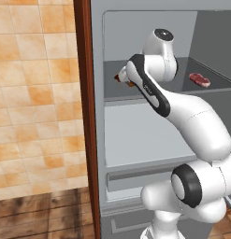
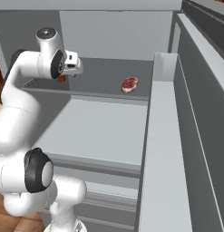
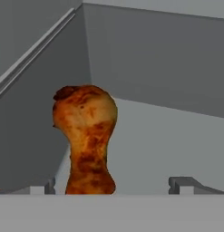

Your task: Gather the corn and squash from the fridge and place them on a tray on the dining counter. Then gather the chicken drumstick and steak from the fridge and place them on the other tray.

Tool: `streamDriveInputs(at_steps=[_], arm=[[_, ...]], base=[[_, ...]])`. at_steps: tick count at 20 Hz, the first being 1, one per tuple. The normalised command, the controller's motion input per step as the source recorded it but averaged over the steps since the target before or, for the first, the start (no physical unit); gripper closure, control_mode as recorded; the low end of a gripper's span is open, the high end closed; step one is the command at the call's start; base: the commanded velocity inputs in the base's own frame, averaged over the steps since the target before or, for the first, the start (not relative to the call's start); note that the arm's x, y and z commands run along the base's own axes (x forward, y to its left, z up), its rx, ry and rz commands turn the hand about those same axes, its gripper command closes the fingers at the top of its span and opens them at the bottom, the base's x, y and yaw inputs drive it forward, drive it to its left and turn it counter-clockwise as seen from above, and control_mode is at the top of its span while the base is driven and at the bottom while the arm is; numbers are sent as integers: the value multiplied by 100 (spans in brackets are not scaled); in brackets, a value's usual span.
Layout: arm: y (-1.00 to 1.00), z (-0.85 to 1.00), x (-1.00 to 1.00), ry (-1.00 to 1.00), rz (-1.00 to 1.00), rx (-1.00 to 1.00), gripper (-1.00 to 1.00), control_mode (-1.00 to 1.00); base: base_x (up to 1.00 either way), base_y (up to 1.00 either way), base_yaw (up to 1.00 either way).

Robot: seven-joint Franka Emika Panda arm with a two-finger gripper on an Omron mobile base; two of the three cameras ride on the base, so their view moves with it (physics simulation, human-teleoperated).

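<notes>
Nearest the hand camera, chicken drumstick (image 3: 85,138) stands lengthwise up the frame, narrow end toward the lens, broad browned end away, lying on the grey fridge shelf (image 3: 168,145) close to the left inner wall (image 3: 36,113). Gripper (image 3: 113,185) spread wide: one dark fingertip (image 3: 50,185) sits left of the drumstick's narrow end, the other well off to its right; jaws released, nothing clasped, the meat lying between the fingertips nearer the left one. Contact with that left tip cannot be told. From the left base view, a small part of the drumstick (image 1: 120,78) peeks out behind the forearm at the left end of the upper shelf (image 1: 215,86), near the wall. An orange-brown sliver (image 2: 62,78) shows just under the wrist in the right base view, with the gripper (image 2: 73,68) itself mostly masked by the arm's joint. Steak (image 2: 129,84), red with pale marbling, lies flat on the same shelf, well apart to the right of the drumstick; also seen in the left base view (image 1: 199,79). Below, a wide pale lower shelf (image 2: 99,131) is bare. Fridge door (image 2: 161,149) stands open along the right. A brown wooden cabinet edge (image 1: 85,116) borders the fridge on the left, with tan tiled wall (image 1: 32,93) and wood floor (image 1: 42,214) beyond.
</notes>
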Motion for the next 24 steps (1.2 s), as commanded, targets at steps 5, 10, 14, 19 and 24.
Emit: streamDriveInputs(at_steps=[5, 10, 14, 19, 24], arm=[[1, 0, 17, 0, 0, 0, -100, -100], [19, -5, 29, 1, 0, 0, -100, -100], [30, -19, 20, 3, 0, 0, -100, -100], [4, -26, 13, 2, 0, 0, -100, -100], [1, -34, 3, 2, 0, 0, 100, -100]], base=[[0, 0, 0], [0, 0, 0], [0, 0, 0], [0, 0, 0], [0, 0, 0]])
